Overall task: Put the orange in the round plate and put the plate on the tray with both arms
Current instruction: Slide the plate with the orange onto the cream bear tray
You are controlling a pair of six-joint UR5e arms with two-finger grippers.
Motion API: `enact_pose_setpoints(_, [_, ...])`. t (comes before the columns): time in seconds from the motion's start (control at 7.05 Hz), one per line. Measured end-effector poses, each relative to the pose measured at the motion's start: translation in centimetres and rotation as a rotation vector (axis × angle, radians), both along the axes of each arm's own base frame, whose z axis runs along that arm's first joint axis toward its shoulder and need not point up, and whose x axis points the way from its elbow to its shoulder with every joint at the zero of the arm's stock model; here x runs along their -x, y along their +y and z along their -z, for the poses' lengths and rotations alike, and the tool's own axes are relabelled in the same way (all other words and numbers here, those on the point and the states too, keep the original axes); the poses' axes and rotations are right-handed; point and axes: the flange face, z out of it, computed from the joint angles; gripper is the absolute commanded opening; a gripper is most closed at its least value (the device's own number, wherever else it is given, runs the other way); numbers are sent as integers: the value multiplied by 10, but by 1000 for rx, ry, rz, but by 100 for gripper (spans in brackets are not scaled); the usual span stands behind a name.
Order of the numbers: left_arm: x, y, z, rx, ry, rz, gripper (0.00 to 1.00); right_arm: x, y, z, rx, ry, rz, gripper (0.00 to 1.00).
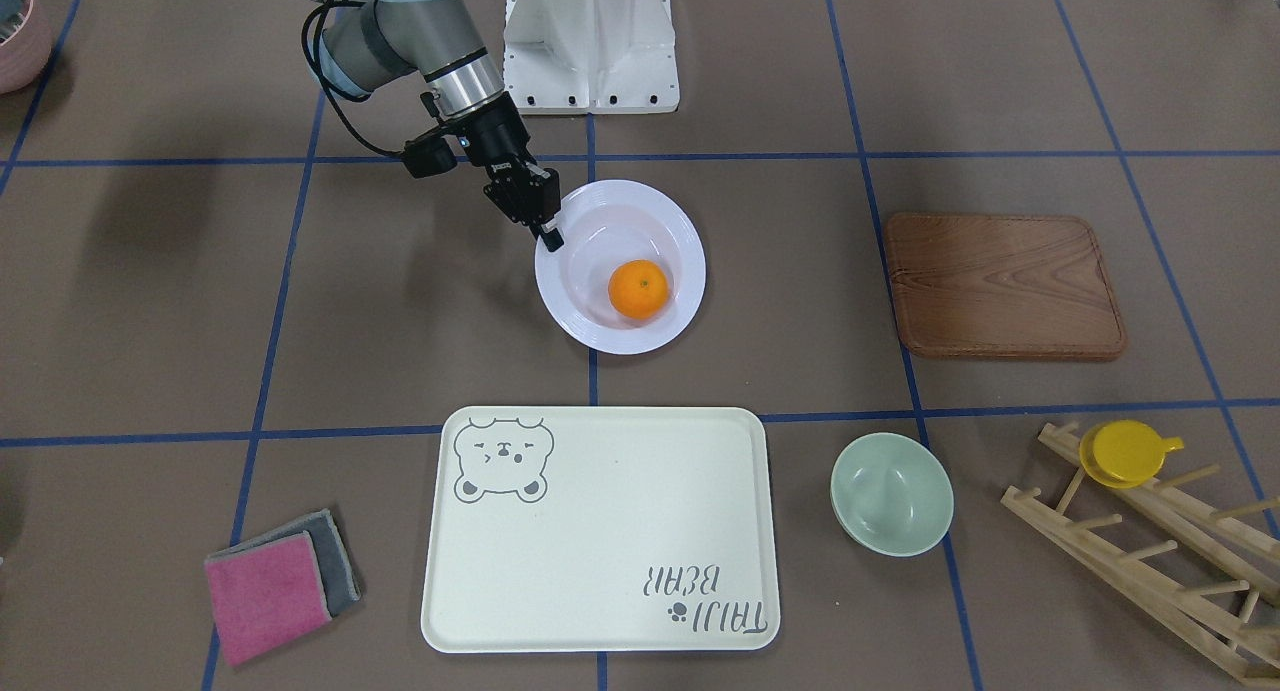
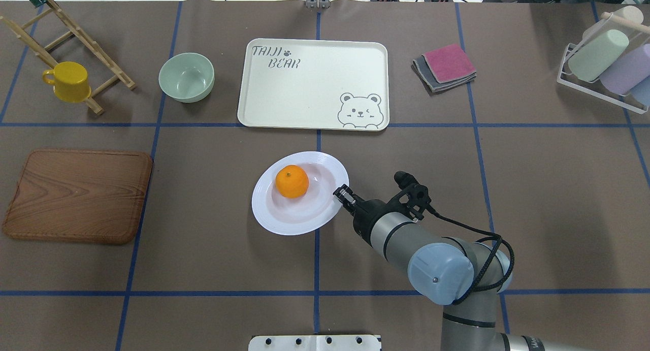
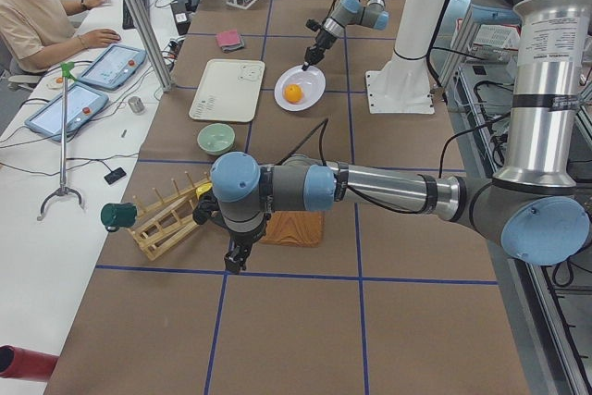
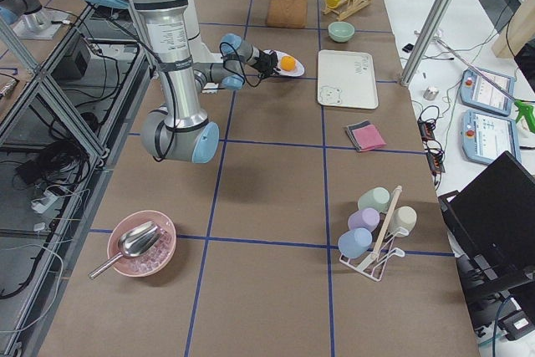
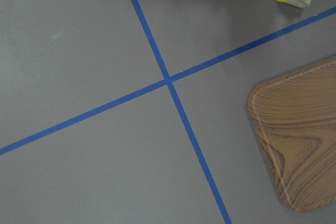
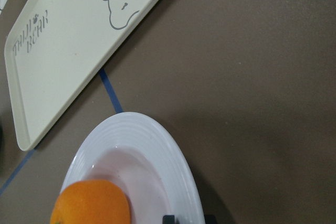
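Rt now the orange sits inside the round plate, off-centre, on the side away from the right gripper. Plate's near the tray but apart from it, w/ a blue tape line on the table btwn them. Right gripper is down at the plate's rim on the robot-base side. Its fingers are narrow, one each side of the rim edge, and look pinched on it. Left gripper hangs fairly high over the table, well away, near the wooden board & the rack w/ the yellow cup. Can't tell if its fingers are open or closed. Pale-green bowl just beside the tray
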Motion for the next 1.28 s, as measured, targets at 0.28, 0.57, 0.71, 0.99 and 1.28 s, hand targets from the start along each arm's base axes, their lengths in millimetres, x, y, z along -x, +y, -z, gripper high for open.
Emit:
enact_pose_setpoints(0.28, [0, -1, 1, -1, 0, -1, 100, -18, -16, 12, -31, -91, -79, 0])
enact_pose_setpoints(0.57, [-1, -1, 1, -1, 0, 0, 100, -37, -45, 16, -31, -135, -144, 0])
enact_pose_setpoints(0.71, [-1, -1, 2, -2, 0, 1, 100, -41, -63, 17, -23, -142, -177, 0])
enact_pose_setpoints(0.99, [-1, -1, 3, -5, 0, 1, 100, -20, -118, 25, 34, -165, -259, 0])
enact_pose_setpoints(1.28, [-1, -1, 8, -14, -1, 1, 100, 1, -187, 18, 115, -169, -357, 0])
